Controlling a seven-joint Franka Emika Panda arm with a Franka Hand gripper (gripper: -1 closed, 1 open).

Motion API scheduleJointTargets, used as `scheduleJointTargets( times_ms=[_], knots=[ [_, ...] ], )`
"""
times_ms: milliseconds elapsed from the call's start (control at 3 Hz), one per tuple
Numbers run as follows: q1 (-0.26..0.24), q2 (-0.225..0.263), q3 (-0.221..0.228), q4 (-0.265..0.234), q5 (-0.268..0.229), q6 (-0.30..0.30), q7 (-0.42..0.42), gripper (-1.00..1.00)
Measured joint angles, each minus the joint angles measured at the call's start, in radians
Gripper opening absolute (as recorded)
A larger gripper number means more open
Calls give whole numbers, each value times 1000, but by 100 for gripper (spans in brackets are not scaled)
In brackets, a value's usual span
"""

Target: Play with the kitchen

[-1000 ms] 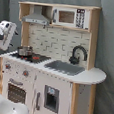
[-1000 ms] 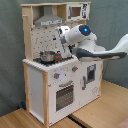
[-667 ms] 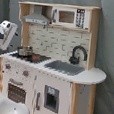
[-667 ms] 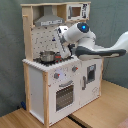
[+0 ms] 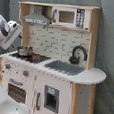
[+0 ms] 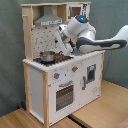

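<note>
Grey curtain behind, the arm (image 6: 95, 41) reaches level toward the kitchen (image 6: 60, 75); fingers (image 6: 65, 48) unreadable in front of the stovetop (image 6: 47, 61).

Soft even light, pics slightly blurry.

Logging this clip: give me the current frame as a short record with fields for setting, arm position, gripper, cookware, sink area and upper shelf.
setting: toy kitchen in white and light wood, in both exterior views
arm position: arm reaches toward the counter, wrist in front of the stovetop
gripper: gripper points down toward the stove side; finger state cannot be told
cookware: small metal pot sits on the stovetop
sink area: grey sink with black faucet behind it
upper shelf: hood beside microwave
</note>
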Motion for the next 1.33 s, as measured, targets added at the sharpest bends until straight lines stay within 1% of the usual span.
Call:
scheduleJointTargets(
  times_ms=[333, 667, 1000, 1333],
  knots=[
    [-10, 67, 23, 0, 33, -73, -24, 100],
    [-55, 113, 78, 0, 54, -126, -43, 100],
    [-122, 132, 145, 8, 79, -148, -63, 100],
    [-194, 133, 207, 47, 110, -178, -89, 100]
  ],
)
